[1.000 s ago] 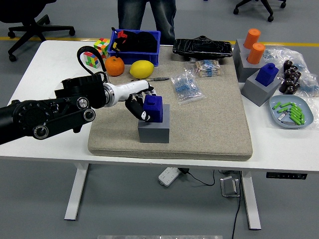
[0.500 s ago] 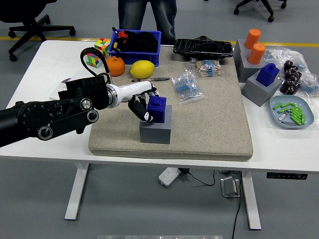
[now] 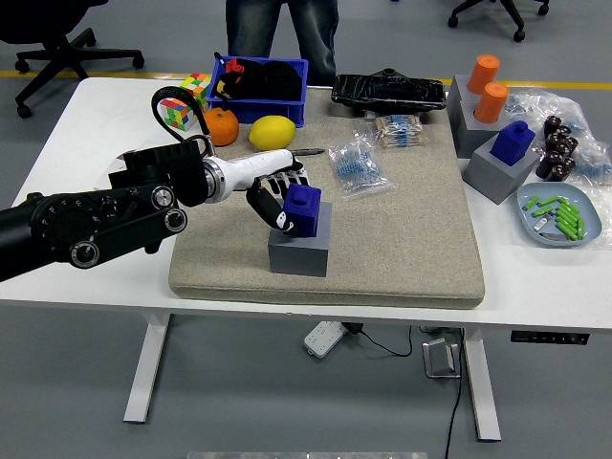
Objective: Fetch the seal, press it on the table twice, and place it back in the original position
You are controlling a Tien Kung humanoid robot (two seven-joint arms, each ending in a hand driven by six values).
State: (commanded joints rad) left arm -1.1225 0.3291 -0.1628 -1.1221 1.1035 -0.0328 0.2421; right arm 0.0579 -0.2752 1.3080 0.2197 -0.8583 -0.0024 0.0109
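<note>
A dark blue seal [image 3: 306,209] stands on a grey block [image 3: 298,254] on the left half of the beige mat [image 3: 411,239]. My left hand [image 3: 275,203] reaches in from the left at the seal's left side. Its black fingers [image 3: 262,201] are curled round the seal, which still rests on the block. The black left forearm lies across the table's left part. My right arm does not show.
A lemon [image 3: 272,132], an orange [image 3: 221,126], a pen [image 3: 301,152] and a blue bin [image 3: 260,86] lie just behind the hand. A bag of blue parts [image 3: 356,164] is right of it. Further seals [image 3: 513,141] on grey blocks stand far right. A person [image 3: 282,29] stands beyond the table.
My left hand has slid a little to the right and opened slightly. The seal and its grey block have shifted slightly right with it.
</note>
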